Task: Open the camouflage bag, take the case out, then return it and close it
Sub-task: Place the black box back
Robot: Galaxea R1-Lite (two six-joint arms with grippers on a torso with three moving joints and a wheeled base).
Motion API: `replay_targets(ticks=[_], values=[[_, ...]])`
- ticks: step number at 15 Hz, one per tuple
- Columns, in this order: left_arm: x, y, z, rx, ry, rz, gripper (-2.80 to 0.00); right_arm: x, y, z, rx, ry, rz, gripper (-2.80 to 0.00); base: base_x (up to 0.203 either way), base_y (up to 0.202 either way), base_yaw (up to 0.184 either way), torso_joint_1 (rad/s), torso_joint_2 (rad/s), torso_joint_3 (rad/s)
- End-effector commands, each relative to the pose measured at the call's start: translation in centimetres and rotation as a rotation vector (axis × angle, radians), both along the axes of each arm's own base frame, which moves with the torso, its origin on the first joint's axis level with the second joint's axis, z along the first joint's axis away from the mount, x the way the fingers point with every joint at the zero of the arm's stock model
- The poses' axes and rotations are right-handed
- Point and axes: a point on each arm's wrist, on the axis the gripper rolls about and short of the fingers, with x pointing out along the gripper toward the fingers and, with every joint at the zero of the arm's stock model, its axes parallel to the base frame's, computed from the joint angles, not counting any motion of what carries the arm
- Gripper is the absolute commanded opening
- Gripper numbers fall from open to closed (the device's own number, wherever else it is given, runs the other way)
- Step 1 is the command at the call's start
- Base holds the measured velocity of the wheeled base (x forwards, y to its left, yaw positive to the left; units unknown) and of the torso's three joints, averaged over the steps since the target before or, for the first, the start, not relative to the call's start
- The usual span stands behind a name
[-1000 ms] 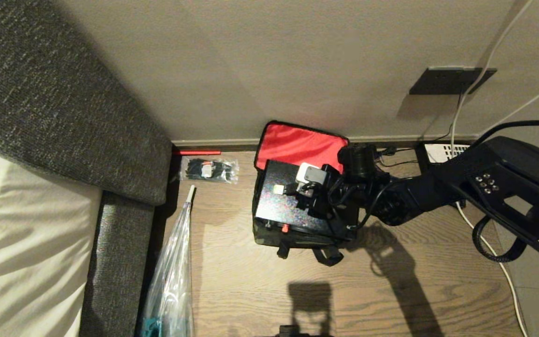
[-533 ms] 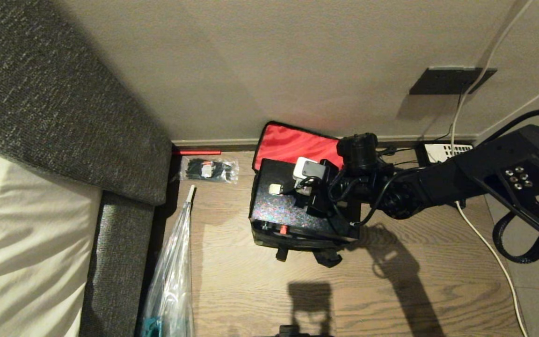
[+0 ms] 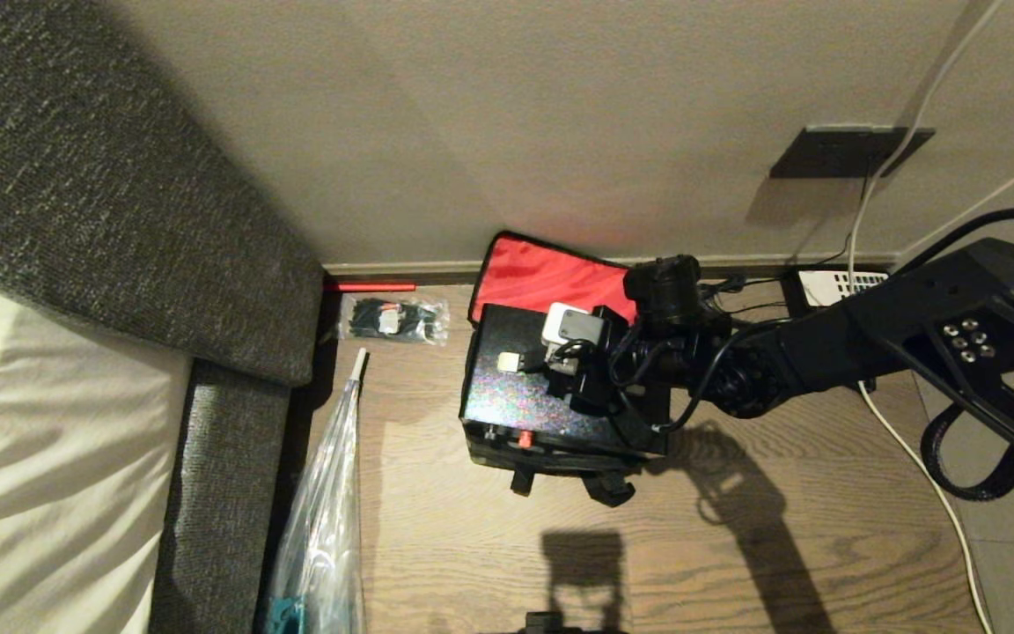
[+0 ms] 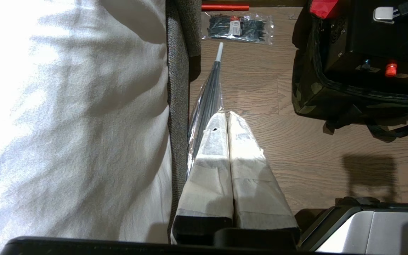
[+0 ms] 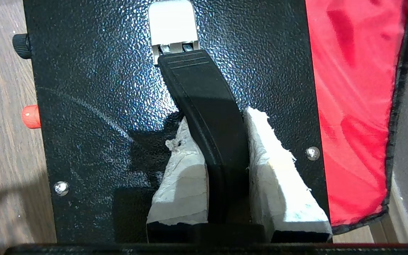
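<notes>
The camouflage bag (image 3: 560, 460) stands open on the wood floor by the wall, its red-lined lid flap (image 3: 542, 275) leaning back. The black speckled case (image 3: 511, 401) sits in the bag's mouth and rises above its rim, red latch (image 3: 525, 438) facing front. My right gripper (image 3: 567, 368) is over the case, shut on its black handle (image 5: 204, 92), one taped finger on each side. In the right wrist view the case (image 5: 94, 106) fills the frame beside the red lining (image 5: 352, 88). My left gripper (image 4: 225, 115) hangs shut and empty, off to the bag's (image 4: 317, 95) left.
A clear packet of black zip ties (image 3: 393, 319) and a red rod (image 3: 371, 286) lie by the wall. A clear folded umbrella (image 3: 326, 519) leans along the grey bed frame (image 3: 216, 493). White cables (image 3: 912, 458) and a vent (image 3: 841, 283) lie right of the bag.
My right arm has shifted a little to the left with the case in its grip. The bag and its red flap have moved left along with it.
</notes>
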Motion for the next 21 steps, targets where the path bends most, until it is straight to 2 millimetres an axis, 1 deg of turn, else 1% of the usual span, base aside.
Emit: replay_targets(ticks=[1,3,4,9,13,15,16,20,21], values=[[0.0,0.0,0.0,-0.001,0.0,0.001,-2.8,0.6,-0.4,-0.8,-0.008,0.008,-0.011,-2.8,0.0,0.0,0.0,0.0,0.0,0.0],[0.0,0.0,0.0,0.0,0.0,0.001,-2.8,1.2,-0.8,-1.4,-0.012,0.018,-0.027,-2.8,0.0,0.0,0.0,0.0,0.0,0.0],[0.0,0.0,0.0,0.0,0.0,0.001,-2.8,1.6,-1.2,-2.0,-0.02,0.028,-0.038,-2.8,0.0,0.0,0.0,0.0,0.0,0.0],[0.0,0.0,0.0,0.0,0.0,0.0,-2.8,2.1,-1.6,-3.5,-0.041,0.061,-0.052,-2.8,0.0,0.0,0.0,0.0,0.0,0.0],[0.0,0.0,0.0,0.0,0.0,0.0,-2.8,2.8,-1.3,-5.0,-0.051,0.069,-0.061,-2.8,0.0,0.0,0.0,0.0,0.0,0.0],[0.0,0.0,0.0,0.0,0.0,0.0,-2.8,3.2,-1.2,-5.7,-0.089,0.054,-0.12,-2.8,0.0,0.0,0.0,0.0,0.0,0.0],[0.0,0.0,0.0,0.0,0.0,-0.001,-2.8,3.5,-1.2,-6.3,-0.104,0.057,-0.147,-2.8,0.0,0.0,0.0,0.0,0.0,0.0],[0.0,0.0,0.0,0.0,0.001,0.001,-2.8,3.9,-0.9,-6.6,-0.102,0.05,-0.149,-2.8,0.0,0.0,0.0,0.0,0.0,0.0],[0.0,0.0,0.0,0.0,0.002,0.001,-2.8,4.0,-0.8,-6.4,-0.099,0.05,-0.152,-2.8,0.0,0.0,0.0,0.0,0.0,0.0]])
